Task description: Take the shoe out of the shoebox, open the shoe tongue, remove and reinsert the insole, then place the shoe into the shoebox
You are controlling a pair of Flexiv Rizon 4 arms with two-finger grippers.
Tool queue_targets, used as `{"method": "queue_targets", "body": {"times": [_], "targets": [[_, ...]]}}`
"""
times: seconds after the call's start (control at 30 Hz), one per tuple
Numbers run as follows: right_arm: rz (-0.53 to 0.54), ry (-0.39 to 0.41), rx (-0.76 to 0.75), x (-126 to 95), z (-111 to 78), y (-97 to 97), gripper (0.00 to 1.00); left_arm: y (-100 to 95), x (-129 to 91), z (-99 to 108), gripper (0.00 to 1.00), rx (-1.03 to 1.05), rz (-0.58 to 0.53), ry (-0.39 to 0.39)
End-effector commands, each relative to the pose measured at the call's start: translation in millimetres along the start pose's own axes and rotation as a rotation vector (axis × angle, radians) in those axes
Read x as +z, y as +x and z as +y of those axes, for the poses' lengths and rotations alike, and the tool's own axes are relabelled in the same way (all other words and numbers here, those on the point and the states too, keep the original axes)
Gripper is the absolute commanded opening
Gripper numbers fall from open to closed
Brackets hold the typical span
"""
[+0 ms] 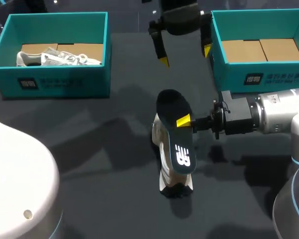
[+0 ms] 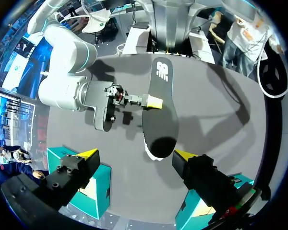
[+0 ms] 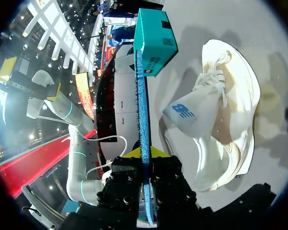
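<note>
A white shoe [image 1: 173,185] stands on the dark table's middle, sole down, its tongue pulled open [image 3: 185,112]. My right gripper [image 1: 185,121] comes in from the right and is shut on the dark insole [image 1: 175,134], which hangs slanted just above the shoe. In the right wrist view the insole [image 3: 143,120] shows edge-on between the fingers, the shoe [image 3: 230,120] lying beside it. My left gripper [image 1: 185,56] hovers open and empty at the table's far middle, above and beyond the insole [image 2: 161,105]. The left wrist view shows the right gripper [image 2: 153,101] clamping the insole's side.
A teal shoebox [image 1: 65,82] at the far left holds a second white shoe [image 1: 60,58]. Another teal shoebox [image 1: 269,74] at the far right shows only its cardboard floor. My right arm [image 1: 269,114] lies low along the right side.
</note>
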State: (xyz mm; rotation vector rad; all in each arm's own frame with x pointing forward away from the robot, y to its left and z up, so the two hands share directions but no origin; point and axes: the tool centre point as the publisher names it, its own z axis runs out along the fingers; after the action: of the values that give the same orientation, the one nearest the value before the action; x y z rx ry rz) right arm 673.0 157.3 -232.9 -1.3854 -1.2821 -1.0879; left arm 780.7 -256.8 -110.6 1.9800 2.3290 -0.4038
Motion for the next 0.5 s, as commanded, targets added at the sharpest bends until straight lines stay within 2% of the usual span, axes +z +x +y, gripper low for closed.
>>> {"method": "queue_targets", "body": {"times": [0.03, 0.5], "targets": [[-0.003, -0.003, 0.0, 1.1, -1.4, 0.3, 0.0, 39.6, 8.8, -7.0, 1.0, 0.0, -0.304, 0.003], [-0.003, -0.003, 0.0, 1.1, -1.4, 0.3, 0.0, 75.4, 23.6, -14.4, 1.0, -0.013, -0.632, 0.032]]}}
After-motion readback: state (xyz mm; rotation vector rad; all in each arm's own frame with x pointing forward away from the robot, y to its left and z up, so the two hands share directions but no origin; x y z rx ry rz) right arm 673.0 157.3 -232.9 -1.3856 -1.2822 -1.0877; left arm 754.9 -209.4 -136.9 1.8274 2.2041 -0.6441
